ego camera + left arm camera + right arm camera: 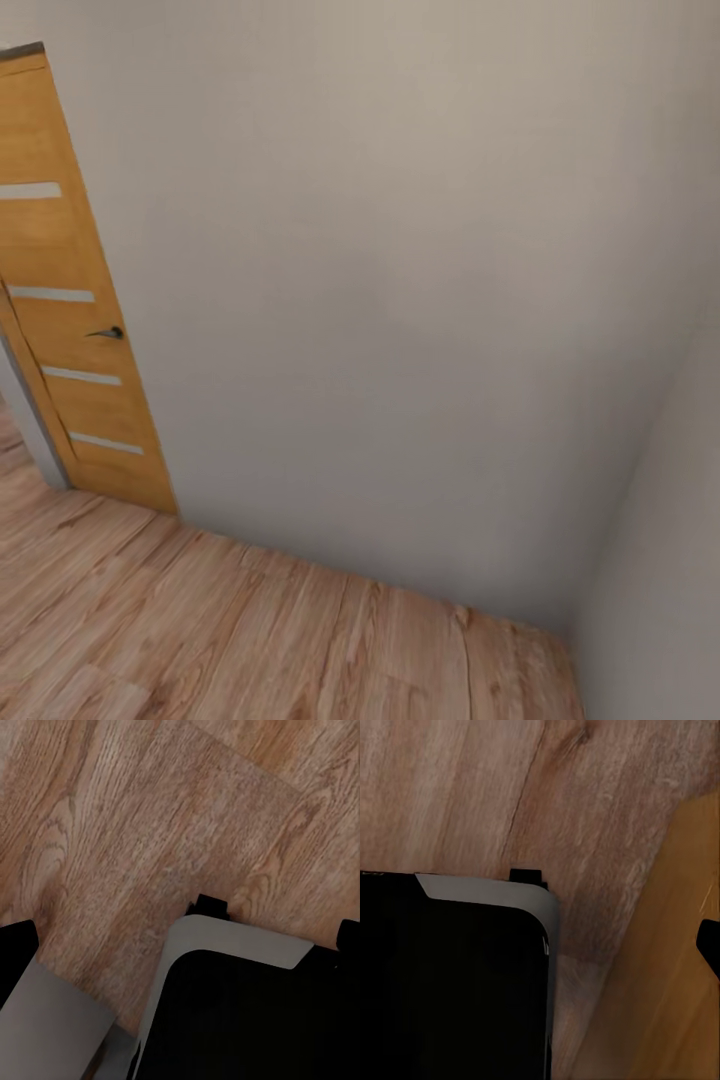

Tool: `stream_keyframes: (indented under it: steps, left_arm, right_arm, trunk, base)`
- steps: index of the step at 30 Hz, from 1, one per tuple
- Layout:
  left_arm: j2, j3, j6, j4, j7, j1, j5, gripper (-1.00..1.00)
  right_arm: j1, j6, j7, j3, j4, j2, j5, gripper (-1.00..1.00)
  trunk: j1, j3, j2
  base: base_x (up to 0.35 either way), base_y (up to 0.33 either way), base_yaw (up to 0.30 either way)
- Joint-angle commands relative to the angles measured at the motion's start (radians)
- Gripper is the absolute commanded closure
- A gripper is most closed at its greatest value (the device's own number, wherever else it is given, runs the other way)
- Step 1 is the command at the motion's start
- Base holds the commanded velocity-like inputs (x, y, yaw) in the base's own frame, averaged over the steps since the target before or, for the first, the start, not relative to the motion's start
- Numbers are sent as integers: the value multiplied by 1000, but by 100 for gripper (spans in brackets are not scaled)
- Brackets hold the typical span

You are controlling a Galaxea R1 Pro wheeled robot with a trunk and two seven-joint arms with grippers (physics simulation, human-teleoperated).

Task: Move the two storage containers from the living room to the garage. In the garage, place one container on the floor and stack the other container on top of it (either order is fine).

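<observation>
In a corner of plain pale wall [400, 280], the robot faces away from its work: neither storage container appears, so which arm is nearer cannot be judged. A wooden door [70, 300] with a dark handle [108, 333] stands at the left. Light wood plank floor [200, 630] runs underfoot, so this is likely not the garage. Both wrist views look down past the robot's dark base [247, 1020]; whether either gripper is released or clenched cannot be told.

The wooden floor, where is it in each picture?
Head view: the wood plank floor fills the bottom, below the white wall and the wooden door.
Left wrist view: floor across the top half.
Right wrist view: floor across the top.
Shared landmark: the plank grain.
</observation>
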Motion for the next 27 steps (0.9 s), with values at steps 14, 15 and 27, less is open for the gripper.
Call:
stream_keyframes:
  steps: [14, 15, 27]
  left_arm:
    - [0, 4, -9, 1, 1, -1, 4, -100]
    - [0, 4, -9, 1, 1, -1, 5, -100]
    - [3, 4, -12, 0, 4, -1, 8, -100]
  right_arm:
    - [-1, -6, 4, 3, 3, 0, -15, -100]
    - [-1, -6, 4, 3, 3, 0, -16, -100]
    - [-1, -4, 4, 2, 3, 4, -18, -100]
  trunk:
    - [1, -1, -1]
    - [1, -1, -1]
    - [1, -1, -1]
  base:
    - [162, -29, 276]
    - [7, -3, 290]
    - [1, 0, 298]
